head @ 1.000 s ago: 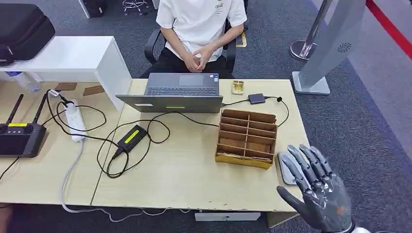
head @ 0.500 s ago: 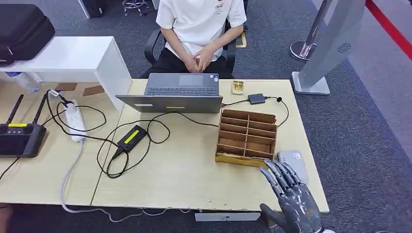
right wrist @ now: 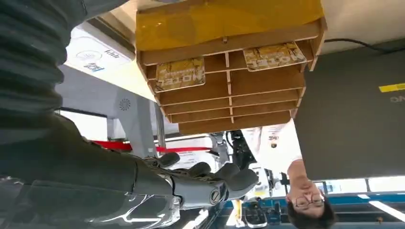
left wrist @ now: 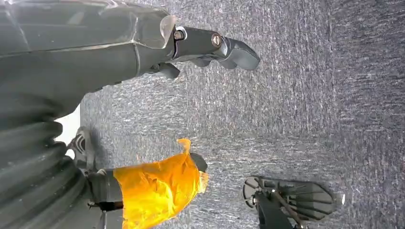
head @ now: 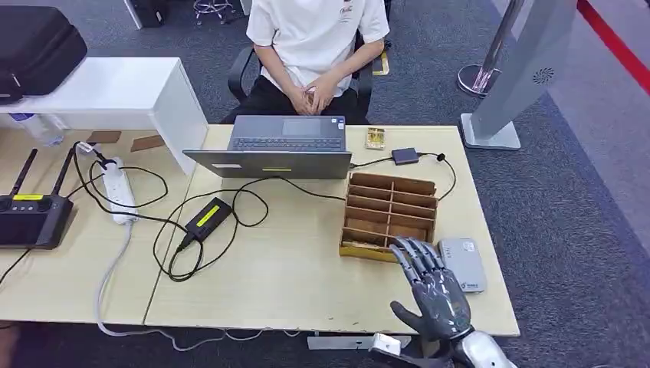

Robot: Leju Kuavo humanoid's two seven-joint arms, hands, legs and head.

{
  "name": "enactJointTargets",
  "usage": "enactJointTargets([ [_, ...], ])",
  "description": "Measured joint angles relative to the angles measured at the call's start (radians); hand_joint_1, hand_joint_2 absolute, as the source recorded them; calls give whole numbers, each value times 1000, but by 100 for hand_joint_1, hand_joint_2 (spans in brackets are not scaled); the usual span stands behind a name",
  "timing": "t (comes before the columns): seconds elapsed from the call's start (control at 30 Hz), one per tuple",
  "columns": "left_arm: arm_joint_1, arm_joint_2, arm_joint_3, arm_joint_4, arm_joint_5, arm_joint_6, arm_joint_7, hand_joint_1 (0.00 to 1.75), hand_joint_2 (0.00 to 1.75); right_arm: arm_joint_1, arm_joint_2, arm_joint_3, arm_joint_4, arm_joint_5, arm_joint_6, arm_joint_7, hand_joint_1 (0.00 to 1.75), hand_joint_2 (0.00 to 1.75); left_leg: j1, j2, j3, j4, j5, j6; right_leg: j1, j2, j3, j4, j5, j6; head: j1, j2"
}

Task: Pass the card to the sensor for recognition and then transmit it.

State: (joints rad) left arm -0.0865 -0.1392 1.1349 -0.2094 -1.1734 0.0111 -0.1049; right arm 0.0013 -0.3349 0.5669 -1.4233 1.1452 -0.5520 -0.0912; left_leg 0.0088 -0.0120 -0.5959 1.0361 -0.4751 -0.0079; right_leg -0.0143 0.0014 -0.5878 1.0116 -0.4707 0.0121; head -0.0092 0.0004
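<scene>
R hand (head: pixel 428 287) open — over card rack (head: pixel 389 217) front edge.

You're looking at a right hand (head: pixel 428 291) with dark grey jointed fingers (head: pixel 410 257), running into a silver forearm (head: pixel 479 353). The left hand (left wrist: pixel 143 43) is showing a thick grey finger (left wrist: pixel 224 45) with a round screw, a ribbed cover (left wrist: pixel 33 181), and possibly orange tape (left wrist: pixel 157 188).

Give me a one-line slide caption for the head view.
Right hand open over the desk edge, reaching toward the wooden card rack beside the grey card reader; a seated person waits behind the laptop.
</scene>
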Motion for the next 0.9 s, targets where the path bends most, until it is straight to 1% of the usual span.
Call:
enactJointTargets([
  [0.2,-1,0,0,0,-10,-3,0,0,175,-29,21,0,41,6,5,-3,0,175,0,0,0,0,0,0,0,0,0,0,0,0,0,0],
  [0.43,-2,-1,-3,0,-30,-10,0,0,175,-109,52,-10,152,15,3,0,0,175,0,0,0,0,0,0,0,0,0,0,1,0,0,0],
  [0.73,-4,-1,-10,0,-54,-18,0,0,175,-200,79,-50,296,-23,-4,-21,0,175,0,0,0,0,1,0,0,0,0,0,1,0,0,0],
  [0.9,-4,-1,-11,0,-64,-21,-2,0,175,-236,89,-87,375,-73,-21,-56,0,175,0,0,0,0,0,0,0,0,0,0,1,0,0,0],
])
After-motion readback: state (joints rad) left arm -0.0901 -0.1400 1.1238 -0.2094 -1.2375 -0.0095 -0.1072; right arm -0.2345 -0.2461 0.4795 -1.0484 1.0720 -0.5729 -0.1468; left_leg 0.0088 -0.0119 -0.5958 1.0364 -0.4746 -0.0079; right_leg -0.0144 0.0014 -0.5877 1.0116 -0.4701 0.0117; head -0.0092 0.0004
